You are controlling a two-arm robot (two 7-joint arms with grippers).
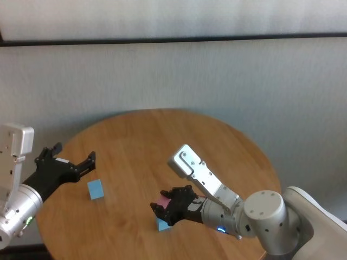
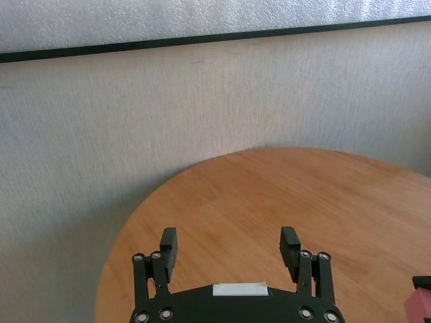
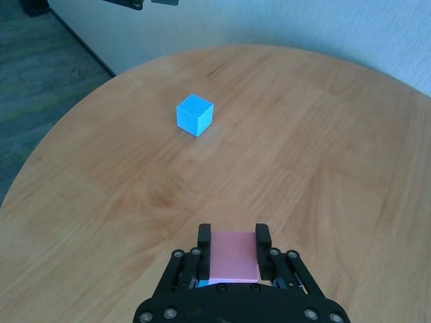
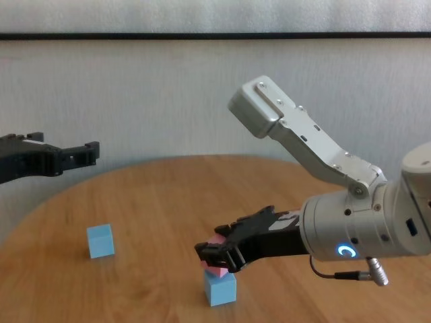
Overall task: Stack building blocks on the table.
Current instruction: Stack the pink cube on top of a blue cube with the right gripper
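Note:
My right gripper (image 1: 164, 208) is shut on the pink block (image 1: 161, 203), seen between its fingers in the right wrist view (image 3: 234, 256). It holds the block directly over a light blue block (image 4: 220, 289) near the table's middle. The two look close together, but I cannot tell if they touch. The second light blue block (image 1: 96, 189) stands alone on the left part of the round wooden table (image 1: 162, 135), and also shows in the right wrist view (image 3: 194, 114). My left gripper (image 1: 76, 153) is open and empty, hovering above the table's left edge, behind that block.
A pale wall (image 1: 217, 70) with a dark rail stands behind the table. The table's edge curves behind the blocks. In the right wrist view, grey floor (image 3: 40, 74) shows beyond the table's edge.

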